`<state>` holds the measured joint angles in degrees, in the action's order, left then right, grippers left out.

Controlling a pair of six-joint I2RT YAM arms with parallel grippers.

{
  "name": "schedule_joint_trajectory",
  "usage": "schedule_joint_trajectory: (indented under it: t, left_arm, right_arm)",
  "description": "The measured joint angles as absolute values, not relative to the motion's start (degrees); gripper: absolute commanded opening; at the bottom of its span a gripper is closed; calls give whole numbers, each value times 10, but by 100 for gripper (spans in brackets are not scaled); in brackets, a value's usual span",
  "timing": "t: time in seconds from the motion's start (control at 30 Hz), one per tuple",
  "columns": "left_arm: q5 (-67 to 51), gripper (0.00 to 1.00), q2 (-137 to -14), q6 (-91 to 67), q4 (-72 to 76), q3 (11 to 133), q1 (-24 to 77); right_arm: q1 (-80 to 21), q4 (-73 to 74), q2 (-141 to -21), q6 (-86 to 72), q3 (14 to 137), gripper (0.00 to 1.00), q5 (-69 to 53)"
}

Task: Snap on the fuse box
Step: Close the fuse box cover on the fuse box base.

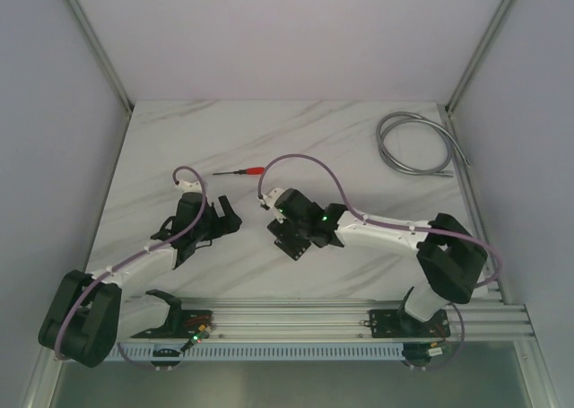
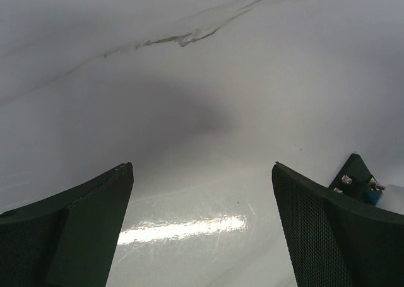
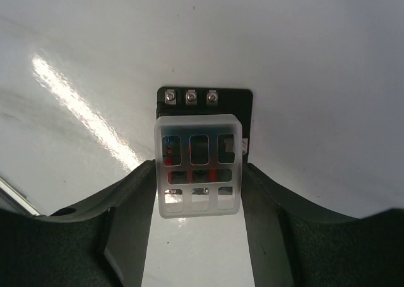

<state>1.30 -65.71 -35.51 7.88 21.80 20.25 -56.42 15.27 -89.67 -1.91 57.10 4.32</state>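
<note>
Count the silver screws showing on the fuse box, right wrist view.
3 screws in a row along the fuse box's far edge: left, middle, right. The clear lid covers the rest, so more may be hidden.

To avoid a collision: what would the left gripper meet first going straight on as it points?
Probably the bare table; the fuse box lies off to the right of the open left gripper.
</note>
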Motion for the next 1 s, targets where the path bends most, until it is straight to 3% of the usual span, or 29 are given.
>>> schedule_joint_trajectory:
  t: [0.73, 1.0]
  left_arm:
    - [13, 100, -657, -355, 79, 218, 203]
    - [13, 100, -657, -356, 79, 218, 203]
  right_arm:
    - [-578, 146, -930, -27, 571, 52, 58]
    - [-578, 160, -929, -5, 569, 59, 58]
